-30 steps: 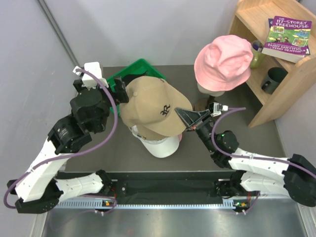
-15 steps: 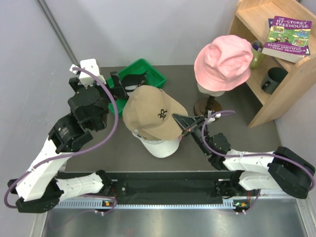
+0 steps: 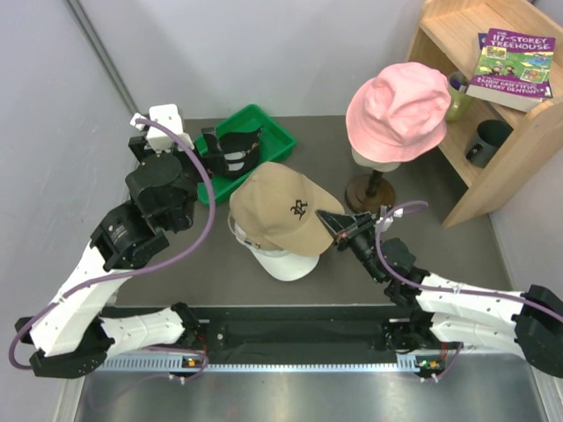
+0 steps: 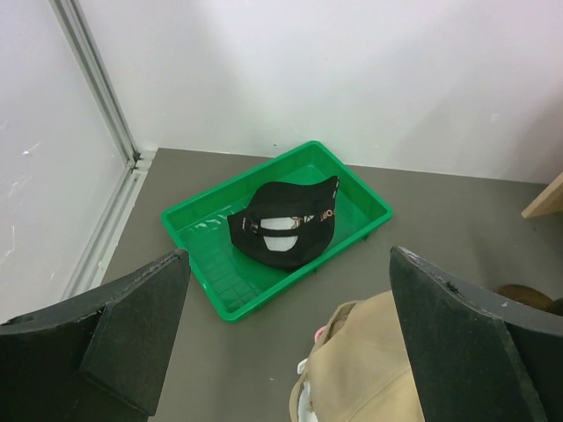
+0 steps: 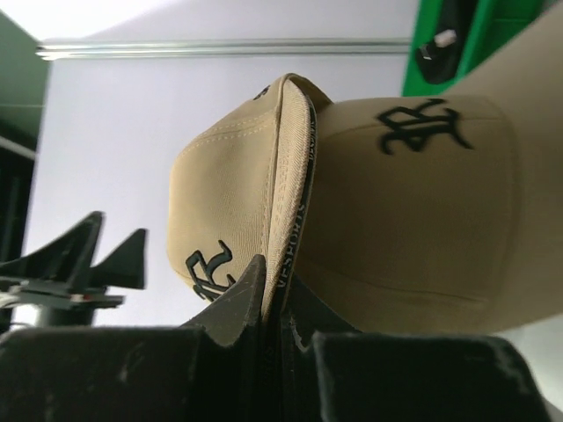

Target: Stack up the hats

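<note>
Partly over white cap (image 3: pixel 295 263), tan cap (image 3: pixel 278 211).

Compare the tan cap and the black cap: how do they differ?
The tan cap is pinched at its peak by the right gripper, over the white cap; the black cap lies ungripped in the green tray. The tan cap shows its crown and logo; the black cap shows its back strap. Both are baseball caps.
</note>
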You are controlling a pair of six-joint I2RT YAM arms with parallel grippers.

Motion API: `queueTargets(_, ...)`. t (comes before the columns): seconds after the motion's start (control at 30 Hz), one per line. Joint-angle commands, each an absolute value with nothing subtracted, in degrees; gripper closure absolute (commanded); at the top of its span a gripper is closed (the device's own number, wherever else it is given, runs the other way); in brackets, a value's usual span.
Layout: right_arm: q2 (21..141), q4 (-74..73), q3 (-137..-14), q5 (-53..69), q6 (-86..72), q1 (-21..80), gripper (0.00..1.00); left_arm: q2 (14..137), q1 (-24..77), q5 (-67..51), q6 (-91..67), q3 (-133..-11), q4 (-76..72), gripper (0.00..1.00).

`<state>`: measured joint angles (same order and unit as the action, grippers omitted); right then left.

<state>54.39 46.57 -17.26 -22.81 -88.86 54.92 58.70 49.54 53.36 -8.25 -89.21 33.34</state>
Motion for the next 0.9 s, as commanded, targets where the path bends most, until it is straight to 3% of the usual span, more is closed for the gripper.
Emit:
queueTargets(0.0,54.75,40.17,-18.89,-21.89,-89.91,55.63,1.0,59.24,49.22,52.21,-7.65,-88.86,29.62,0.01)
queueTargets(0.47,58.62,35.77,-20.4,-19.15,-90.26,55.72,1.0,59.68,48.08,45.55,-10.46,-83.6,29.01,0.01)
queueTargets(0.87,47.11,24.52,-12.13,-26.28,-91.49,55.37,1.0,59.94,25.23,17.68,-22.76,-71.47,29.71,0.01)
